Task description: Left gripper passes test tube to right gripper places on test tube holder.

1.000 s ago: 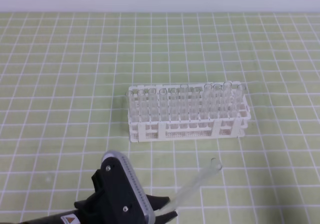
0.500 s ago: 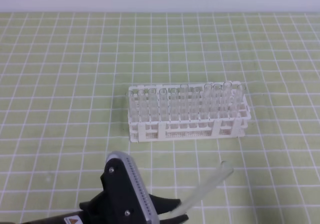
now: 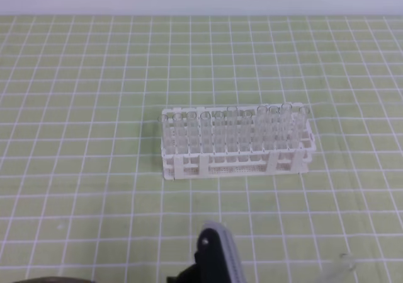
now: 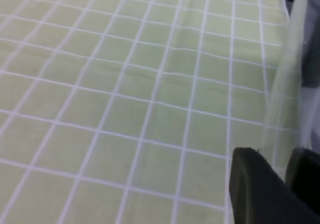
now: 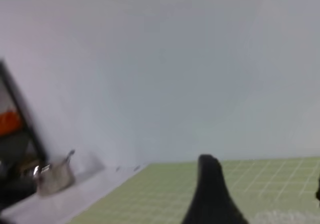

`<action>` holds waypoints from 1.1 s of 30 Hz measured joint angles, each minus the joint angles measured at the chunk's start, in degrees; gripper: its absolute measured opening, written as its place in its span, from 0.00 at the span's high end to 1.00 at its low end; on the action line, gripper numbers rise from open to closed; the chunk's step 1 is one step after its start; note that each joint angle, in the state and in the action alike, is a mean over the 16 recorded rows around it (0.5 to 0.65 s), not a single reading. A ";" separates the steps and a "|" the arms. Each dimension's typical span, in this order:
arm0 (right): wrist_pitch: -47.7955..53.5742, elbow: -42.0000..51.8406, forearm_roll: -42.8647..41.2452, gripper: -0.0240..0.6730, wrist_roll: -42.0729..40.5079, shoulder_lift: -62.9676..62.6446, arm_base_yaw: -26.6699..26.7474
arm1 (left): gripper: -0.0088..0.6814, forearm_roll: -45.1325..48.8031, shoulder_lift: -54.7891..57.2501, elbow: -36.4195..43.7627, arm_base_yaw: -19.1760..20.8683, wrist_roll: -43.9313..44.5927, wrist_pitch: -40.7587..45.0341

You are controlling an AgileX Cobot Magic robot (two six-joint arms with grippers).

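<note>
The clear test tube [image 4: 292,59] runs up the right side of the left wrist view. My left gripper [image 4: 280,171] is shut on its lower part, one black finger [image 4: 255,189] on either side. From above, only the tube's blurred tip [image 3: 343,264] shows at the bottom right, with a black arm [image 3: 214,258] at the bottom centre. The white test tube holder [image 3: 236,163] stands mid-table, with rows of clear tubes in it. My right gripper [image 5: 265,199] is open: one black finger [image 5: 210,194] is at centre and the other is a sliver at the right edge. A pale blur lies low between them.
A green mat with a white grid [image 3: 94,106] covers the table up to a pale back wall. In the right wrist view, a small metal pot [image 5: 52,176] sits on a ledge at the left, next to dark equipment.
The black arm has slid right and sunk towards the bottom edge. The tube's tip has gone from the lower middle to the bottom right corner.
</note>
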 joint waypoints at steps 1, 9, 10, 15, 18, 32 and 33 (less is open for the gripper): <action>1.08 -0.61 0.20 0.58 -1.34 0.00 0.00 | 0.91 -0.03 1.08 -0.29 0.00 0.06 -1.27; 7.45 -2.43 -2.05 0.37 -5.80 0.01 0.00 | 0.91 -0.29 7.02 -3.29 0.00 0.48 -8.36; 8.02 -2.43 -2.61 0.36 -6.16 0.01 0.00 | 0.91 -0.28 7.45 -3.65 0.00 0.49 -8.92; 9.68 -2.43 -5.62 0.34 -7.18 0.01 0.00 | 0.92 -0.33 8.76 -5.04 0.00 0.60 -11.33; 10.08 -2.43 -7.44 0.34 -7.25 0.01 0.00 | 0.91 -0.29 8.95 -5.38 0.00 0.82 -11.64; 11.65 -2.43 -11.50 0.34 -7.25 0.01 0.00 | 0.90 0.10 9.16 -5.78 0.00 2.43 -11.85; 11.78 -2.43 -11.66 0.34 -7.25 0.01 0.00 | 0.90 0.19 9.16 -5.89 0.00 2.51 -11.91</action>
